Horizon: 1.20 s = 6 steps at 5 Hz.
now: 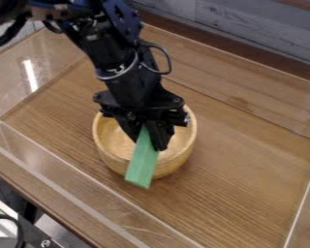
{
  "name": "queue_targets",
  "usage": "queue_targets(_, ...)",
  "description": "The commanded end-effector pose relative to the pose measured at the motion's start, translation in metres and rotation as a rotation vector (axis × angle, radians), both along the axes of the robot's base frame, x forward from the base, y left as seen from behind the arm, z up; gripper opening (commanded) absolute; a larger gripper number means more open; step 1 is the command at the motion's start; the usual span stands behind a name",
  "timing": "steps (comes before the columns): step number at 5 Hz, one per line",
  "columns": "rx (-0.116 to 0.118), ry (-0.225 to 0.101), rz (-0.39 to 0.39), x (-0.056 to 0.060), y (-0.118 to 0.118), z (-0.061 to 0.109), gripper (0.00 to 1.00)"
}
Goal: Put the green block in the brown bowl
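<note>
a long, flat bar of plain green, the green block (143,163), hung tilted from the black gripper (150,134), which was closed on its upper end. the block's lower part showed before the round, light brown bowl (108,140) on the wooden counter (235,163).

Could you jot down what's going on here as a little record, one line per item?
Held item: green block, long and flat, slanting downward
Held by: end effector, shut on its upper part
Container: round brown bowl, under the end effector
Block and bowl: block's lower end overlaps the near rim in this view; contact cannot be told
Surface: wooden table
Task status: block not yet released
</note>
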<state>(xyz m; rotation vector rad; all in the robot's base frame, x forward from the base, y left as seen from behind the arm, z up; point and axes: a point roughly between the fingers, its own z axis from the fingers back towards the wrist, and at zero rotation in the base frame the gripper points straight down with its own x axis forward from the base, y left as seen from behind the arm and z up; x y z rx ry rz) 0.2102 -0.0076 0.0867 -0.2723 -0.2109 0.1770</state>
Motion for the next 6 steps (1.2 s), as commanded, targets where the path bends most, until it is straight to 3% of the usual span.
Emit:
queue_targets(1,0.003,-0.029,0.004,0.0050,0.0032,0.0041,0.00)
queue_targets(6,-0.015,-0.017,0.026,0.0053,0.0051,-0.0011,0.00)
